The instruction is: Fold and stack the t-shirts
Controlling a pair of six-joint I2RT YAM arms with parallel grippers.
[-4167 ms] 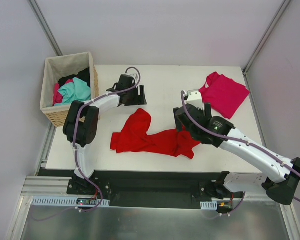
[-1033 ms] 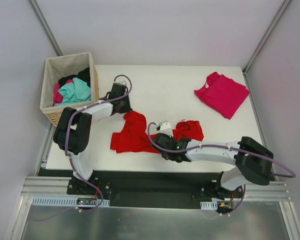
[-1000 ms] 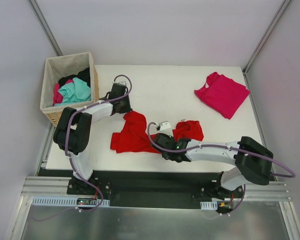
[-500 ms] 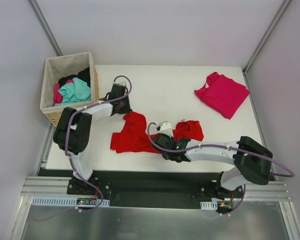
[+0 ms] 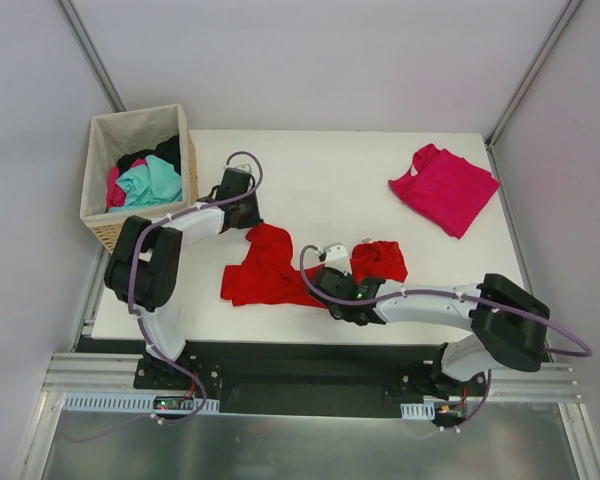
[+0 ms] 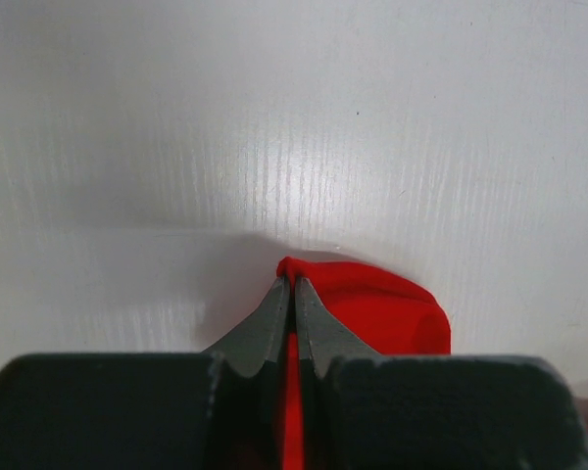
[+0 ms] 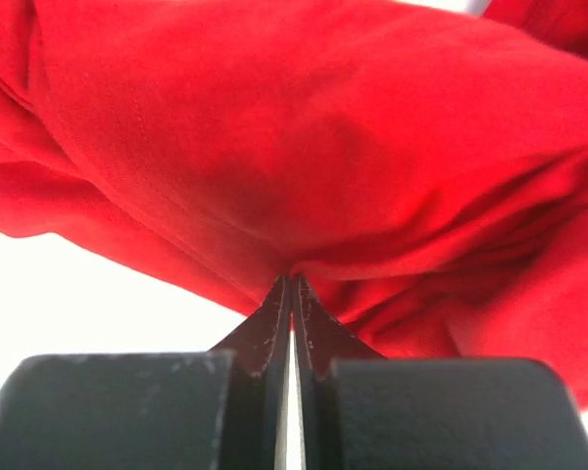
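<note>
Table (image 5: 330, 165): white, carries both shirts. Red t-shirt (image 5: 268, 272): crumpled and unfolded at near-centre, long axis roughly left–right, one lobe reaching toward the far left and a bunched lobe at the right end. Pink t-shirt (image 5: 445, 188): compact rough square at the far right corner, well apart from the red one, on the right arm's side. Left tool (image 6: 293, 292): closed on the far-left tip of the red t-shirt, low at the table. Right tool (image 7: 290, 290): closed on a fold of red cloth at the near edge, about mid-length. Judgement: the step is spreading the red t-shirt. The cloth spans between the two tools, so drawing them apart along that line should flatten it.
</note>
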